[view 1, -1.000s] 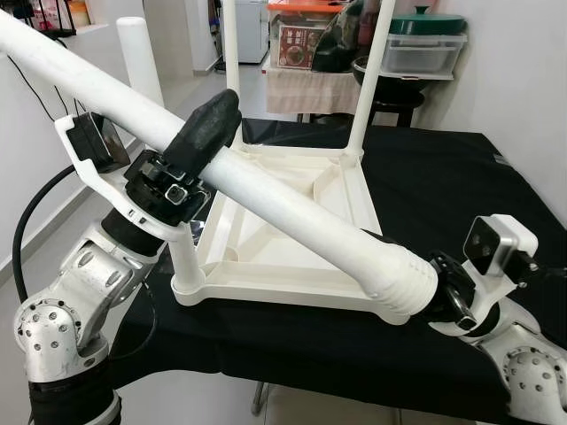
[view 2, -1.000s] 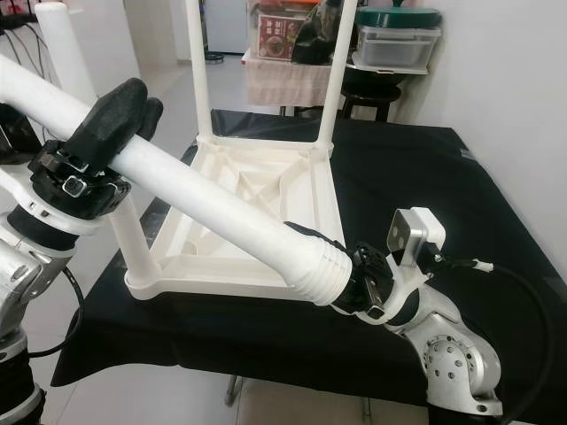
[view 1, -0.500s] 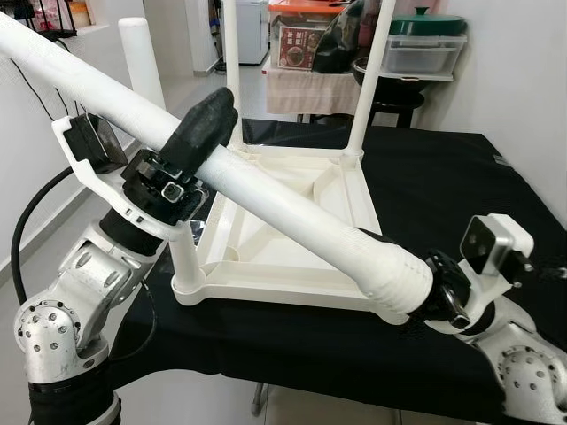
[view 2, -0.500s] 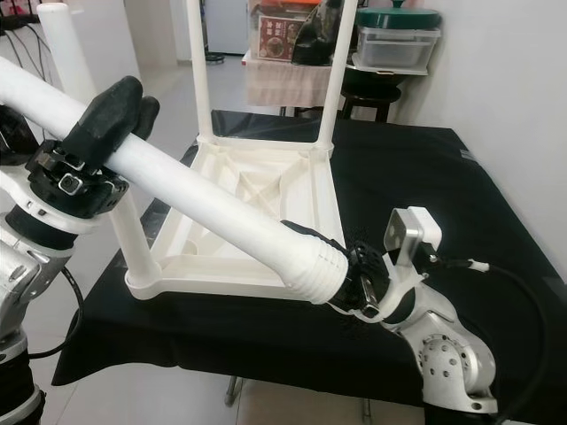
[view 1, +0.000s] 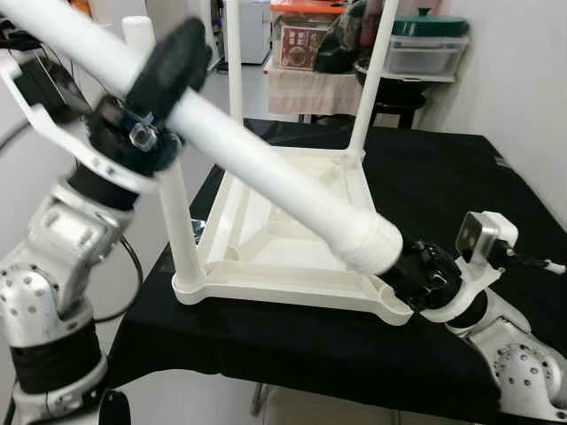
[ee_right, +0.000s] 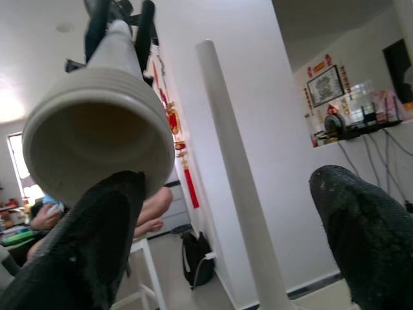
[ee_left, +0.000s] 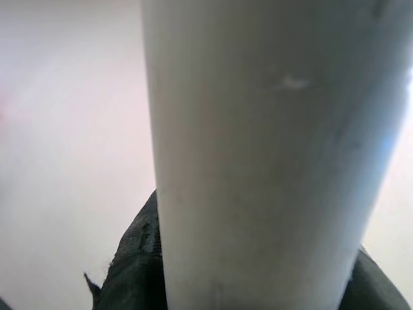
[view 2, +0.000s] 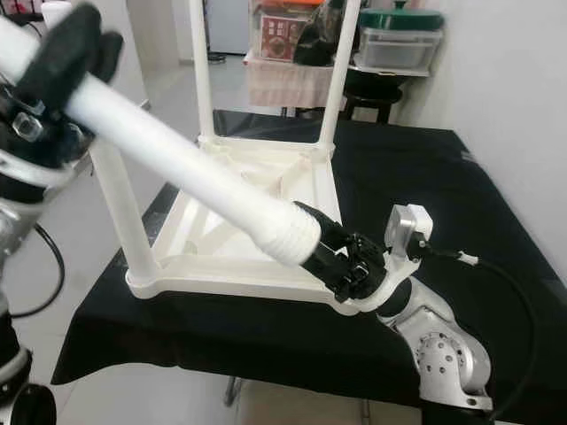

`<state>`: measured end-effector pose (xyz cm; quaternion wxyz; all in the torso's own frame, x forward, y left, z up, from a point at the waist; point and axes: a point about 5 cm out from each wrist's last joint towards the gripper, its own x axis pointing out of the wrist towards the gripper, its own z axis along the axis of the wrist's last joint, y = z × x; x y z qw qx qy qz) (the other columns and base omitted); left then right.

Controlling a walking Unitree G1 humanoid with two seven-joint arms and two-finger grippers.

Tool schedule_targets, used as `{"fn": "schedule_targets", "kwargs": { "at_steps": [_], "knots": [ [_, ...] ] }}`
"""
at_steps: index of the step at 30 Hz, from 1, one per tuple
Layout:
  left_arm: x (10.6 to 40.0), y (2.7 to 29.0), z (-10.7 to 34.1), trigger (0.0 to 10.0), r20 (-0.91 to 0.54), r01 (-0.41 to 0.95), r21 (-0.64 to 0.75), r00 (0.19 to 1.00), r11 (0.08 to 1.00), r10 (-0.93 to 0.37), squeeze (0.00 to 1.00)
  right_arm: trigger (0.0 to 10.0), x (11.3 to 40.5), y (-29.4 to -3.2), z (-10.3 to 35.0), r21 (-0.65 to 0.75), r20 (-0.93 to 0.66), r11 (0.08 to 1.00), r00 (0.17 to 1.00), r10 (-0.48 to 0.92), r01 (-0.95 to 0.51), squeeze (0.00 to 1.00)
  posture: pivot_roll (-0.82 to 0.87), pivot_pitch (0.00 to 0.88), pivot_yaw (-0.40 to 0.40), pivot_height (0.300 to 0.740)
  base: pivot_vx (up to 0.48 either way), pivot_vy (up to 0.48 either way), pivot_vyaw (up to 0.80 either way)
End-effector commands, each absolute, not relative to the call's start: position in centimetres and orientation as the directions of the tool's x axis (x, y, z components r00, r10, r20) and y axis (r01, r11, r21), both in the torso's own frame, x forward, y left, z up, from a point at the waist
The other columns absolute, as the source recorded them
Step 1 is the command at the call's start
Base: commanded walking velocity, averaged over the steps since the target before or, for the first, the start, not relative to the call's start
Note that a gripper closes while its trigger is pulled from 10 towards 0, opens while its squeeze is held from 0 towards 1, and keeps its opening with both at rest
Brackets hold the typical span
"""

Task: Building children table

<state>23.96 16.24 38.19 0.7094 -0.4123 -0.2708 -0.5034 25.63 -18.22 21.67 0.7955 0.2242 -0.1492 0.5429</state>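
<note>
Left tool (view 1: 168, 66) clamps smooth white tube leg (view 1: 266, 168) | right tool (view 2: 332, 257) spread at ribbed end

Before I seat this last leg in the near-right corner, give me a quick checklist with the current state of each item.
1. Left gripper clamped on the loose leg: ok.
2. Right gripper gripping the leg's ribbed end: not ok, fingers spread, one touching the rim.
3. Ribbed end lined up over the corner socket: not ok, tilted and above it.
4. Tabletop flat, upside down on the black cloth: ok.
5. Other three legs seated: ok.
</note>
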Motion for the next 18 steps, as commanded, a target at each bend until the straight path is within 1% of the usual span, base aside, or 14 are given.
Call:
{"fn": "schedule_targets", "kwargs": {
  "at_steps": [1,2,4,5,6,7,8,9,10,11,13,14,17,18],
  "knots": [
    [23.5,17.2,39.6,0.0,0.839,0.952,-0.251,0.304,0.173,-0.451,0.00,10.0,25.9,-18.3,20.4,0.229,0.420,0.354,0.420,0.804,-0.907,1.00,0.03,0.000,-0.026,0.740,0.000,0.000,0.00],
    [23.5,17.2,39.6,0.0,0.839,0.952,-0.251,0.304,0.173,-0.451,0.00,10.0,25.9,-18.3,20.4,0.229,0.420,0.354,0.420,0.804,-0.907,1.00,0.03,0.000,-0.026,0.740,0.000,0.000,0.00],
    [23.6,18.1,40.5,0.0,0.841,0.945,-0.231,0.314,0.233,-0.441,0.00,10.0,26.3,-18.4,20.0,0.235,0.382,0.400,0.462,0.800,-0.886,1.00,0.02,0.000,-0.022,0.740,0.000,0.000,0.00],
    [23.9,18.6,40.7,0.0,0.828,0.926,-0.230,0.348,0.298,-0.440,0.00,10.0,26.5,-18.5,19.7,0.230,0.355,0.430,0.486,0.798,-0.873,1.00,0.03,0.000,-0.019,0.740,0.000,0.000,0.00],
    [24.7,18.9,40.4,0.0,0.779,0.879,-0.233,0.425,0.417,-0.462,0.00,10.0,26.9,-18.7,19.4,0.218,0.304,0.473,0.519,0.798,-0.854,1.00,0.03,0.000,-0.020,0.740,0.000,0.000,0.00],
    [24.7,18.9,40.4,0.0,0.779,0.879,-0.233,0.425,0.417,-0.462,0.00,10.0,26.9,-18.7,19.4,0.218,0.304,0.473,0.519,0.798,-0.854,1.00,0.03,0.000,-0.020,0.740,0.000,0.000,0.00],
    [26.2,19.1,39.3,0.0,0.653,0.755,-0.200,0.578,0.624,-0.489,0.00,10.0,27.4,-18.9,18.7,0.155,0.177,0.537,0.558,0.810,-0.829,1.00,0.03,0.000,-0.023,0.740,0.000,0.000,0.00],
    [26.2,19.1,39.3,0.0,0.653,0.755,-0.200,0.578,0.624,-0.489,0.00,10.0,27.4,-18.9,18.7,0.155,0.177,0.537,0.558,0.810,-0.829,1.00,0.03,0.000,-0.023,0.740,0.000,0.000,0.00],
    [26.9,19.1,38.5,0.0,0.589,0.696,-0.163,0.637,0.699,-0.498,0.00,10.0,27.3,-19.0,18.3,0.114,0.117,0.546,0.557,0.823,-0.830,1.00,0.03,0.000,-0.023,0.740,0.000,0.000,0.00],
    [26.9,19.1,38.5,0.0,0.589,0.696,-0.163,0.637,0.699,-0.498,0.00,10.0,27.3,-19.0,18.3,0.114,0.117,0.546,0.557,0.823,-0.830,1.00,0.03,0.000,-0.023,0.740,0.000,0.000,0.00],
    [27.8,18.5,36.5,0.0,0.473,0.645,-0.112,0.704,0.756,-0.530,0.00,10.0,27.1,-19.4,18.3,0.023,0.015,0.545,0.545,0.838,-0.838,1.00,0.03,0.000,-0.023,0.740,0.000,0.000,0.00],
    [27.8,18.5,36.5,0.0,0.473,0.645,-0.112,0.704,0.756,-0.530,0.00,10.0,27.1,-19.4,18.3,0.023,0.015,0.545,0.545,0.838,-0.838,1.00,0.03,0.000,-0.023,0.740,0.000,0.000,0.00],
    [28.1,17.2,34.2,0.0,0.344,0.649,-0.039,0.722,0.760,-0.600,0.00,10.0,26.8,-19.9,19.8,-0.040,0.013,0.526,0.526,0.850,-0.850,1.00,0.03,0.000,-0.019,0.740,0.000,0.000,0.00],
    [28.1,17.2,34.2,0.0,0.344,0.649,-0.039,0.722,0.760,-0.600,0.00,10.0,26.8,-19.9,19.8,-0.040,0.013,0.526,0.526,0.850,-0.850,1.00,0.03,0.000,-0.019,0.740,0.000,0.000,0.00]
  ]
}}
